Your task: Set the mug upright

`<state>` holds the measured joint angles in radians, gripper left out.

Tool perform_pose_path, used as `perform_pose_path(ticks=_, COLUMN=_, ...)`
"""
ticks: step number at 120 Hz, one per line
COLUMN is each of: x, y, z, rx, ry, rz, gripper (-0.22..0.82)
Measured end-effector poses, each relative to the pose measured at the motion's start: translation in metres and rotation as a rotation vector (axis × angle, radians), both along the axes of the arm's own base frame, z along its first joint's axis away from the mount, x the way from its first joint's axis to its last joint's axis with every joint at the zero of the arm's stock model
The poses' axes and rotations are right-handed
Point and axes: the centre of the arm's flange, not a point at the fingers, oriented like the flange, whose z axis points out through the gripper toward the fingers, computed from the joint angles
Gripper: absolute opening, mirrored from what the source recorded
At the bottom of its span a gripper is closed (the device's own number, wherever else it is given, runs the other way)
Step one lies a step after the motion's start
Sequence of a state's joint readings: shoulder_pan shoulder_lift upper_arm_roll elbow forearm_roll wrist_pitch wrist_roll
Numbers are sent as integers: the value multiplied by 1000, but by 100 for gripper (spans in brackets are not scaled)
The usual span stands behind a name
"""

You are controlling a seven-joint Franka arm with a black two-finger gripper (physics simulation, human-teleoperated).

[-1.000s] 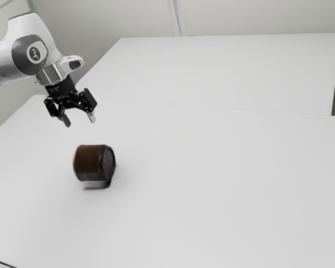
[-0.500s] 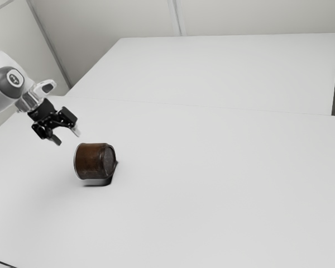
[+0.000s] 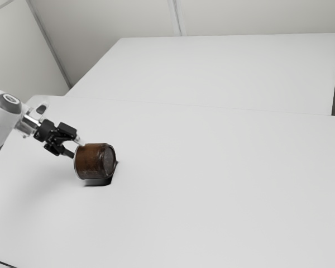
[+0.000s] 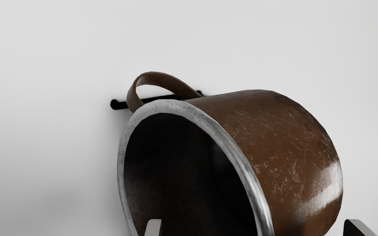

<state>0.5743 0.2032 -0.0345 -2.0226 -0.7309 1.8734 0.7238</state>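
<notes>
The brown mug (image 3: 94, 161) lies on its side on the white table, its base facing the exterior view's right and its mouth toward my hand. My gripper (image 3: 77, 149) is open right at the rim, on the exterior view's left of the mug. In the wrist view the mug (image 4: 281, 147) shows its dark inside, grey rim and a looped handle near the table. The gripper (image 4: 253, 227) has its fingers wide apart there, one in front of the mouth, the other beyond the outer wall. Whether either finger touches the mug I cannot tell.
The white table (image 3: 223, 184) extends around the mug. Behind it stands a raised white surface (image 3: 223, 72), with pale walls beyond. A dark shadow lies under the mug.
My hand has swung down toward the exterior view's left, tilted over, and then come in to the mug's rim. The mug has barely shifted.
</notes>
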Motion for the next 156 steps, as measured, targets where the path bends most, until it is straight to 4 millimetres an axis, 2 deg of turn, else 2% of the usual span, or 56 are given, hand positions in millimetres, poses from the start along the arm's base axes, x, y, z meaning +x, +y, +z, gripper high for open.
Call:
perform_pose_path(ticks=42, x=-3, y=-16, z=-20, rx=-246, ry=-82, rz=-61, gripper=59)
perform_pose_path(ticks=49, x=-5, y=-19, z=-24, rx=-280, ry=-85, rz=-73, gripper=50)
perform_pose_path(ticks=65, x=-5, y=-25, z=-23, rx=-321, ry=-102, rz=-103, gripper=19)
perform_pose_path(ticks=75, x=-5, y=-26, z=-20, rx=-329, ry=-117, rz=-118, gripper=4)
perform_pose_path(ticks=93, x=-3, y=-29, z=-16, rx=-336, ry=-137, rz=-144, gripper=-9)
perform_pose_path(ticks=106, x=-2, y=-35, z=-4, rx=-326, ry=-161, rz=-166, gripper=-13)
perform_pose_path(ticks=118, x=4, y=-55, z=23, rx=-275, ry=-196, rz=-229, gripper=-14)
perform_pose_path(ticks=134, x=22, y=-119, z=42, rx=-103, ry=-208, rz=-414, gripper=-15)
perform_pose_path(ticks=143, x=28, y=-150, z=46, rx=37, ry=-212, rz=-525, gripper=-16)
perform_pose_path(ticks=156, x=35, y=-185, z=50, rx=233, ry=-238, rz=-661, gripper=-16)
